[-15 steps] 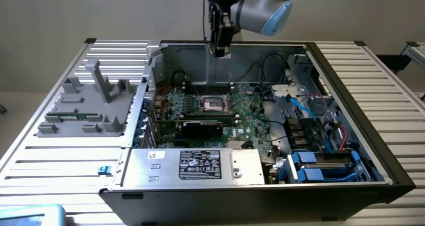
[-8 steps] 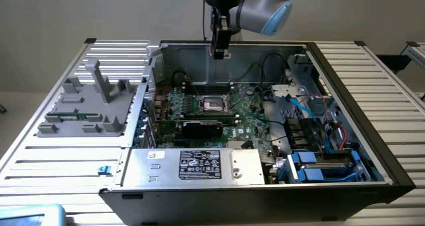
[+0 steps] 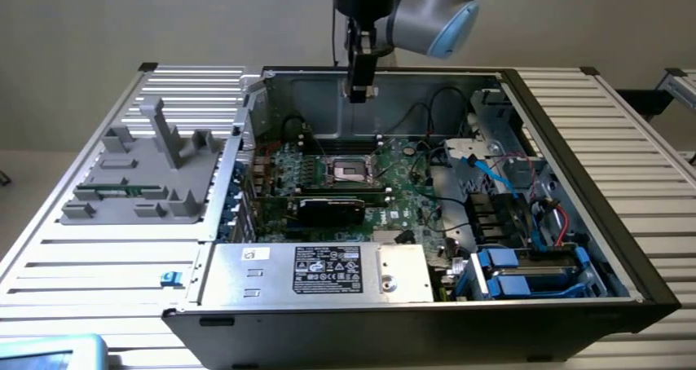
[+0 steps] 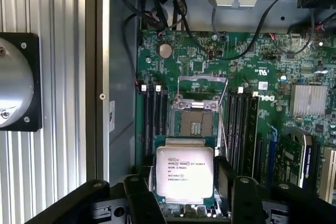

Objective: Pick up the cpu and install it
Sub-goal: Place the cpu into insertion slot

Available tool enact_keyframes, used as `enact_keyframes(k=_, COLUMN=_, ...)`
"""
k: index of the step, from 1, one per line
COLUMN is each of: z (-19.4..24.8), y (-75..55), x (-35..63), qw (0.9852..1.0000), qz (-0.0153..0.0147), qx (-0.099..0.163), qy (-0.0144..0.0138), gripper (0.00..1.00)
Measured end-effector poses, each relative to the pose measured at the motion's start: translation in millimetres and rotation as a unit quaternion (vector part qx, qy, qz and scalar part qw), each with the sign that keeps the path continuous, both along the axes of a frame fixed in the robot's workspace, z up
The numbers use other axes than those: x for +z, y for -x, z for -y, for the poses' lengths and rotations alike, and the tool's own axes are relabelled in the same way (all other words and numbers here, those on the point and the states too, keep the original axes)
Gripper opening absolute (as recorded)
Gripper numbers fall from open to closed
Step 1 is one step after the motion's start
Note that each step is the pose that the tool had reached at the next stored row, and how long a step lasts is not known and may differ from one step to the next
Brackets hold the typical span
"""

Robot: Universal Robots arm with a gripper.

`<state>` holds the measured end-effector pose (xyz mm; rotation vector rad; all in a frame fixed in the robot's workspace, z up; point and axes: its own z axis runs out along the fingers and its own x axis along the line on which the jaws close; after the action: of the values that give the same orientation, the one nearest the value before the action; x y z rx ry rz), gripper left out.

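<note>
1. Exterior view: the gripper (image 3: 359, 91) hangs over the open computer case (image 3: 435, 333), near its rear wall. The socket (image 3: 350, 170) lies well below the jaws, with a black card (image 3: 332, 209) just in front of it.
2. Wrist view: the jaws are closed on the cpu (image 4: 185, 174), with a finger (image 4: 139, 195) against each side edge. Ahead of the jaws the socket (image 4: 197, 123) stands open between memory slots (image 4: 239, 124).

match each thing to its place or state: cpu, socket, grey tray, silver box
Things:
1. cpu
2. socket
3. grey tray
4. silver box

Places or states:
a. open and empty
b. held in the hand
c. bears a black label
d. outside the computer case, on the exterior view's left

Pairs: 1-b, 2-a, 3-d, 4-c
</note>
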<state>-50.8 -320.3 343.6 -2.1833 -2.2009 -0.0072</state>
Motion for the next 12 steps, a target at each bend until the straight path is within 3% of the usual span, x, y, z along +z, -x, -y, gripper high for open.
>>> enact_keyframes(k=12, z=1.5, y=0.6, x=-21.8, qw=0.9996, qz=0.0021, qx=-0.028, qy=0.0000, gripper=0.56)
